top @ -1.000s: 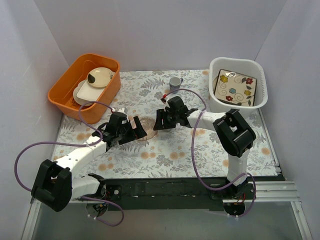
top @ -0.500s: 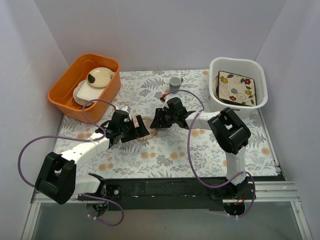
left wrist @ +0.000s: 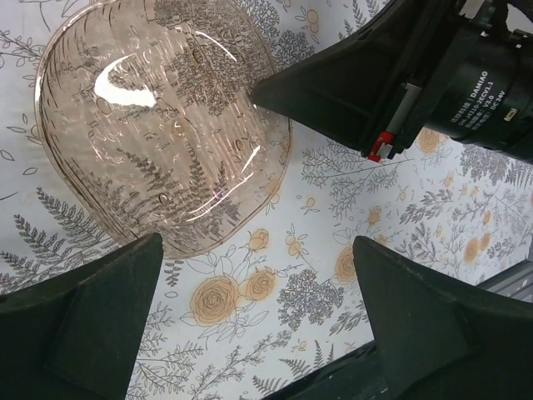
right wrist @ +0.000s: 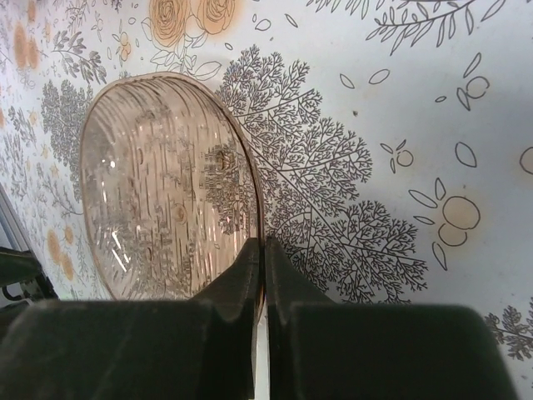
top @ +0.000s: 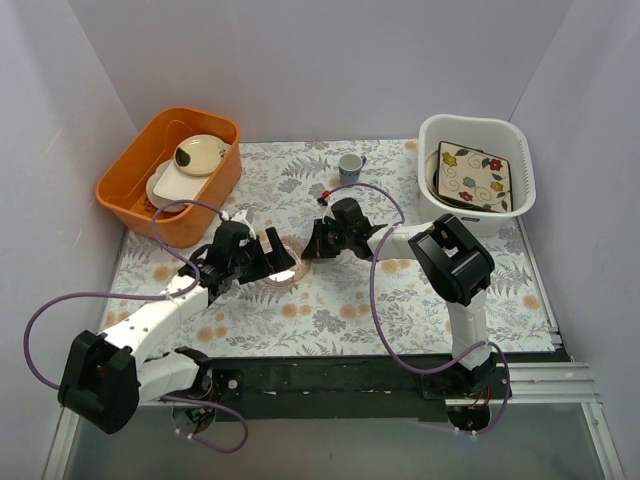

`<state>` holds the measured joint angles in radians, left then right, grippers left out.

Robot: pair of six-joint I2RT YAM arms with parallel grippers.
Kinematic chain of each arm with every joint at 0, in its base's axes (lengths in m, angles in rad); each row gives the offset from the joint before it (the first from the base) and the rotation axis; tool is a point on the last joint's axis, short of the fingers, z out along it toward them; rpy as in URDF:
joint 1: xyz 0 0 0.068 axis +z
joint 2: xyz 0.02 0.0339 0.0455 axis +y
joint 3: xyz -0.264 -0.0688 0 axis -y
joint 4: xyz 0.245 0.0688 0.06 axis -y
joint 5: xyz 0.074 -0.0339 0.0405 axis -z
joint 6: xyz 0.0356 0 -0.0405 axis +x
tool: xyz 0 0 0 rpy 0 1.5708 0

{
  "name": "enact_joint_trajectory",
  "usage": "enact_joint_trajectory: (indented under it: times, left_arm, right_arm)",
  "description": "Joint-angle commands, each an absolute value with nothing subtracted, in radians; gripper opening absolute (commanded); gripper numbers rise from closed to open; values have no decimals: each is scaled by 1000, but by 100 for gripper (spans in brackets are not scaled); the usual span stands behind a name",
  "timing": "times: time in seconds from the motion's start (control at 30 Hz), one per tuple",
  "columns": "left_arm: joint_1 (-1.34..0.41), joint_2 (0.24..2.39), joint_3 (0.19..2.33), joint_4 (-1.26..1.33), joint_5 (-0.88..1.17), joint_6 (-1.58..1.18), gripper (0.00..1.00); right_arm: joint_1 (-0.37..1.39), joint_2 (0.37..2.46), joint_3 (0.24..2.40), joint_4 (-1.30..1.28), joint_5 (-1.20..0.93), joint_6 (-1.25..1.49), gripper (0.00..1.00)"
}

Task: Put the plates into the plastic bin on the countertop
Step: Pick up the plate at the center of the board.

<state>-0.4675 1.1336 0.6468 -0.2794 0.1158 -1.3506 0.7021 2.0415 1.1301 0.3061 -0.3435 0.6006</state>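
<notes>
Though apart, cup (top: 350,166) beyond pink plate (top: 284,272).

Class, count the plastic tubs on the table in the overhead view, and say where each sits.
2. The orange tub sits at the back left, holding cream dishes; the white bin sits at the back right, holding a flowered square plate.

Pink glass plate (left wrist: 158,125) on countertop (left wrist: 333,250)

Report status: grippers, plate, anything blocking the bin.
Right gripper shut on pink plate rim, plate on countertop. Left gripper open over its edge. Plastic bin holds flowered square plate; cup off the path.
</notes>
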Motion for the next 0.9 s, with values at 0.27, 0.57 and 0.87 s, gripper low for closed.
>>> enact_joint_trajectory:
  times: [0.27,0.57,0.87]
  left_arm:
    - [-463,959,626,-368,48,-1377,98]
    - [-463,979,641,-342,77,-1368,98]
    - [-463,1074,650,-246,150,-1350,98]
  right_arm:
    - [713,2014,1127,180,-299,532,2]
    - [707,1861,1112,71,-192,489,1]
    - [666,1698,1062,9,-118,469,1]
